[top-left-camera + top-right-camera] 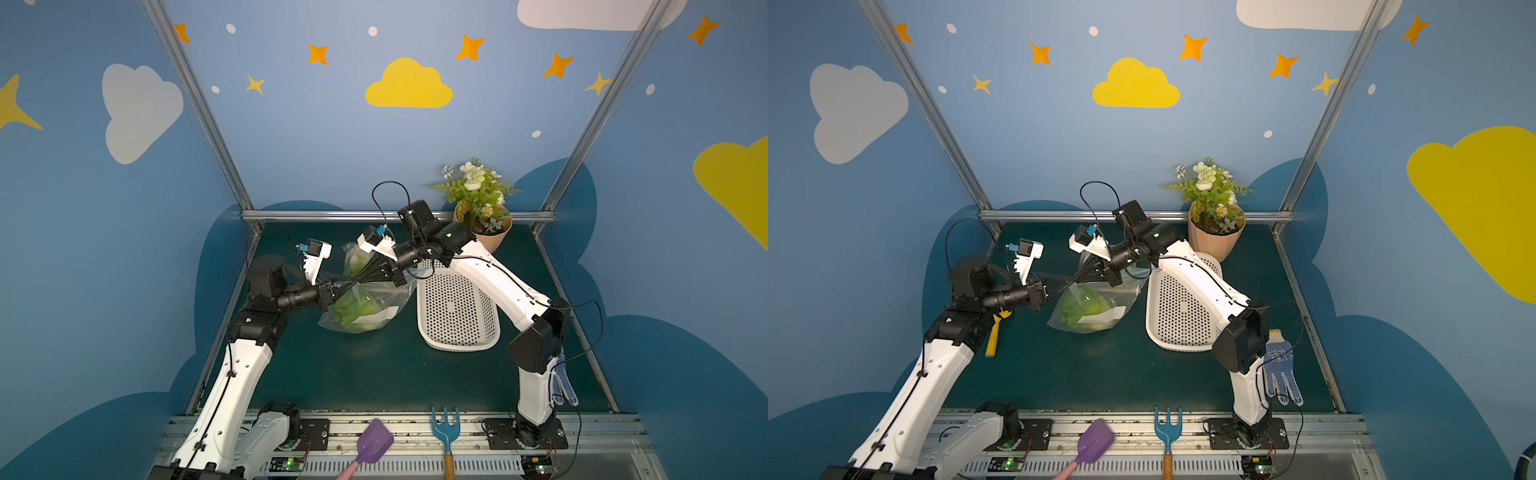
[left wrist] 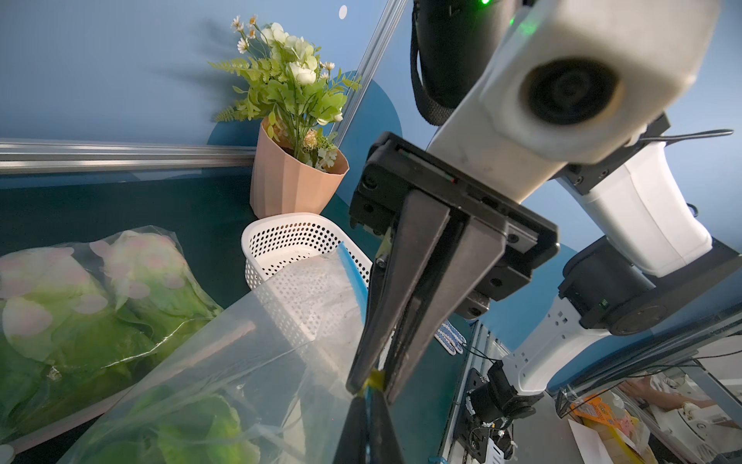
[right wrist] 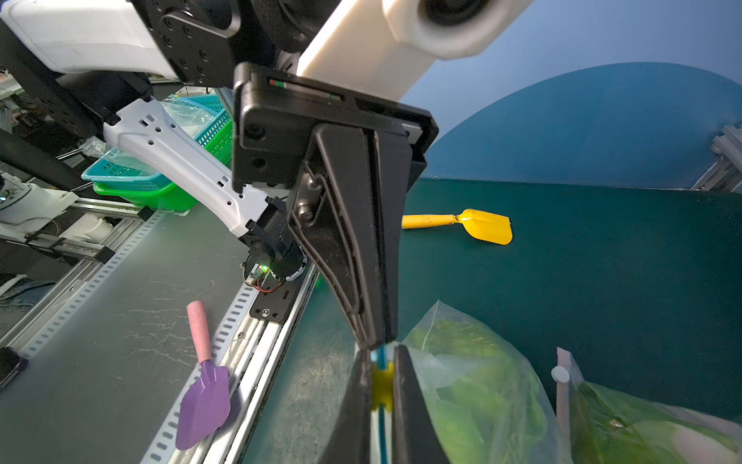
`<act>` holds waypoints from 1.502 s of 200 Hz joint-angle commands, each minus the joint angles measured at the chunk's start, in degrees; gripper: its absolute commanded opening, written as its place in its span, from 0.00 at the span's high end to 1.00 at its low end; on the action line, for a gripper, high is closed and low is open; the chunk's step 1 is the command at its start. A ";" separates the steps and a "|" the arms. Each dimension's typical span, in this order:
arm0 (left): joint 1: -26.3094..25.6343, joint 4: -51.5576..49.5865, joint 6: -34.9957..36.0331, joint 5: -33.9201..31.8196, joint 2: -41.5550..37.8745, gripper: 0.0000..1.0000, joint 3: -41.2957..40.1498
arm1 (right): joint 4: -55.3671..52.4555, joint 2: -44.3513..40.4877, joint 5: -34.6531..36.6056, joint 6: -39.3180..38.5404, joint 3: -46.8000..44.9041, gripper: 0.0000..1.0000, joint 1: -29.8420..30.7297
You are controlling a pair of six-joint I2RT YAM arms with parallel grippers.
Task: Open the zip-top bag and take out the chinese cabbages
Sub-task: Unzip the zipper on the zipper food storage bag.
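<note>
left hand [image 2: 366,409]: clenched on the raised top edge of the zip-top bag [image 1: 376,297], tips meeting those of the right hand.
right hand [image 3: 382,355]: clenched on the same edge, at the yellow slider [image 3: 381,381] on the blue zip strip [image 2: 353,273].
zip-top bag: clear plastic, top edge held up between both hands, lower part resting on the tabletop [image 1: 374,374], mid-depth, slightly to the robot's left of centre. whether the seal is parted cannot be told.
chinese cabbages [image 1: 353,311]: inside the bag; crinkled bright green leaves, pale whitish stem ends; count unclear through the folds.
edges: white perforated basket [image 1: 457,311] just beside the bag on the robot's right; potted plant [image 1: 478,199] behind it in the back corner; yellow trowel [image 1: 992,336] by the left arm; dotted glove [image 1: 1281,370] by the right arm; purple trowel [image 1: 374,444] and blue rake [image 1: 445,428] on the front rail [image 1: 407,419].
open room: bare green surface from the bag forward to the front rail.
</note>
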 commanded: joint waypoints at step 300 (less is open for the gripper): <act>2.67 -6.72 6.01 -10.82 -2.94 0.95 0.90 | 0.10 -9.48 7.35 0.85 -12.92 1.00 -7.24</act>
